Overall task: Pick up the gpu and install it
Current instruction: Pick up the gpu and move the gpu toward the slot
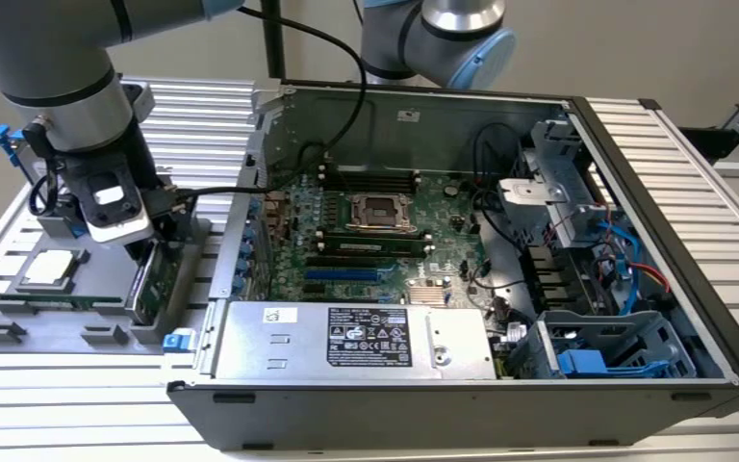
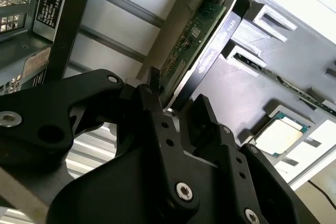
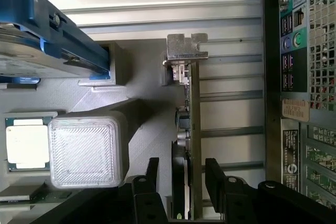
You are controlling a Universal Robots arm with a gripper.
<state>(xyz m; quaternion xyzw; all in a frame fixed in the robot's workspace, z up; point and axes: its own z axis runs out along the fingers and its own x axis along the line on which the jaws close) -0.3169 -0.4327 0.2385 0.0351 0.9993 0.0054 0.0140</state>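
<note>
The gpu [image 1: 149,279] stands on edge in a grey holder [image 1: 81,322] at the exterior view's left, outside the computer case [image 1: 472,423]. In the first wrist view the gpu [image 3: 188,119] shows its green board, its black cooler and its silver end bracket [image 3: 186,48]. My gripper [image 1: 145,245] is right above the card. It is open, with one black finger on each side of the gpu [image 2: 197,35] in both wrist views. One finger [image 3: 215,179] is close to the board face. The other finger [image 3: 152,179] stands a small gap off the cooler side.
The open case holds the motherboard [image 1: 369,231] and a power supply [image 1: 357,337] at the front. A processor [image 1: 49,268] and a memory stick [image 1: 62,300] lie on the grey holder. A hard drive in a blue caddy [image 3: 31,40] stands beside the card. A second arm [image 1: 434,38] is behind the case.
</note>
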